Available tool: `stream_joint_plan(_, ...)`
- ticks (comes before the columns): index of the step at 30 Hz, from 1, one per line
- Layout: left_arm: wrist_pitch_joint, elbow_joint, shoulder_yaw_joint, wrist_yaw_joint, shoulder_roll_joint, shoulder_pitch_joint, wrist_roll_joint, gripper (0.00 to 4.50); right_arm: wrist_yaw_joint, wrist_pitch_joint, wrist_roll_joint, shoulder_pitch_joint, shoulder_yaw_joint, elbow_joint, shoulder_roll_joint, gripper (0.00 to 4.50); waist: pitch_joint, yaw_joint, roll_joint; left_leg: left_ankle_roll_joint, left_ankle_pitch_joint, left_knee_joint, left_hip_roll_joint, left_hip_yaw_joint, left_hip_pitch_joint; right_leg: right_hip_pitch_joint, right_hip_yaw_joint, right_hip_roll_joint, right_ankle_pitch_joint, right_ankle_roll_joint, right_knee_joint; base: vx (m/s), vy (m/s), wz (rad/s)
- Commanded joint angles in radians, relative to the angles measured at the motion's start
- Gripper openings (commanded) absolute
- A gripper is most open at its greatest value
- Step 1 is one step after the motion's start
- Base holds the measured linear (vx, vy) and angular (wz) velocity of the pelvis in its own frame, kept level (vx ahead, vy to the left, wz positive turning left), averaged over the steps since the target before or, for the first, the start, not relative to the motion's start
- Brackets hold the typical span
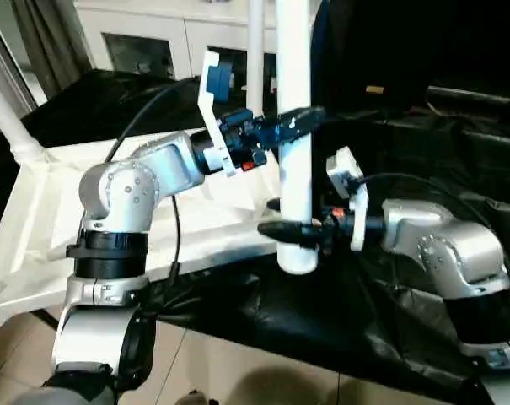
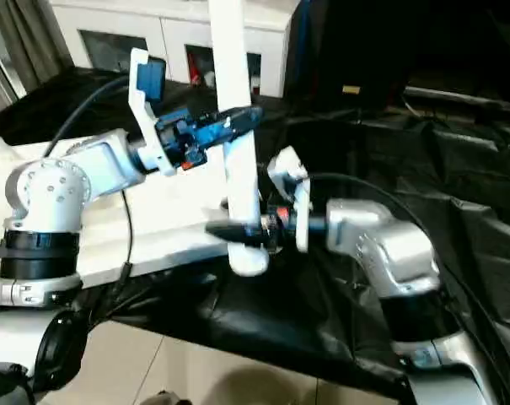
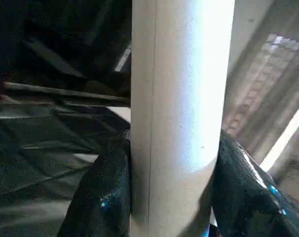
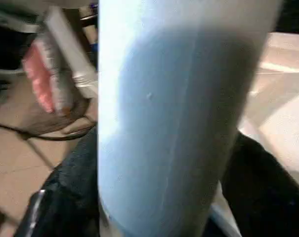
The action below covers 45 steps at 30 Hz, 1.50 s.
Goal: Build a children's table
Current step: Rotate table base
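Observation:
The children's table top [image 1: 35, 202] lies white and upside down at the left, and one leg [image 1: 6, 114] rises from its far left corner. I hold another white tube leg [image 1: 294, 169] upright just off the top's right edge. My left gripper [image 1: 301, 118] is shut on this leg partway up; in the left wrist view a black finger [image 3: 105, 197] presses on each side of the leg [image 3: 181, 98]. My right gripper [image 1: 280, 218] sits around the leg's lower end, and the leg [image 4: 174, 123] stands close in the right wrist view. A further white tube [image 1: 255, 42] stands behind.
A white cabinet with glass doors [image 1: 145, 46] stands at the back. Black cloth [image 1: 423, 152] covers the surface to the right and under the leg. Light floor tiles [image 1: 238, 371] show below. A black cable [image 1: 174, 245] hangs from my left arm.

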Motion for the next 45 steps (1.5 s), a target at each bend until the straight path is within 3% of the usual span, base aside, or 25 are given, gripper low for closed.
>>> stream_joint_plan(1, -0.009, -0.009, -0.015, 0.016, 0.004, -0.024, 0.014, 1.82, -0.060, -0.011, -0.041, -0.029, -0.004, 0.038, 0.009, 3.53, -0.082, 0.001, -0.015, 0.030, -0.061, -0.058, 0.040, -0.016, 0.015, 0.057, 0.042, -0.074, -0.088, -0.207, -0.069, 0.000, 0.000, 0.00)
stream_joint_plan(5, -0.020, -0.004, -0.041, 0.042, 0.017, -0.030, 0.050, 1.82, -0.099, 0.015, -0.051, -0.051, -0.007, 0.065, 0.017, 3.53, -0.082, -0.002, -0.012, 0.033, -0.066, -0.058, 0.040, -0.016, 0.017, 0.056, 0.041, -0.071, -0.074, -0.213, -0.068, 0.000, 0.000, 0.00)
stream_joint_plan(18, -0.072, -0.003, -0.104, 0.041, 0.045, -0.034, 0.128, 1.82, -0.136, 0.101, -0.055, -0.079, 0.008, 0.077, 0.014, 3.53, -0.082, -0.001, -0.013, 0.027, -0.067, -0.059, 0.040, -0.016, 0.018, 0.058, 0.042, -0.072, -0.067, -0.214, -0.067, 0.000, 0.000, 0.00)
stream_joint_plan(31, -0.069, -0.011, -0.133, 0.009, 0.050, -0.038, 0.123, 1.81, -0.126, 0.100, -0.056, -0.081, 0.019, 0.073, 0.016, 3.53, -0.082, 0.000, -0.011, 0.021, -0.070, -0.059, 0.040, -0.016, 0.017, 0.059, 0.042, -0.073, -0.058, -0.221, -0.065, 0.000, 0.000, 0.00)
stream_joint_plan(45, -0.065, -0.006, -0.120, 0.010, 0.056, -0.039, 0.123, 1.81, -0.116, 0.112, -0.033, -0.074, 0.007, 0.085, 0.028, 2.27, -0.083, 0.000, -0.011, 0.019, -0.070, -0.059, 0.041, -0.016, 0.017, 0.059, 0.042, -0.074, -0.053, -0.223, -0.065, 0.000, 0.000, 0.00)
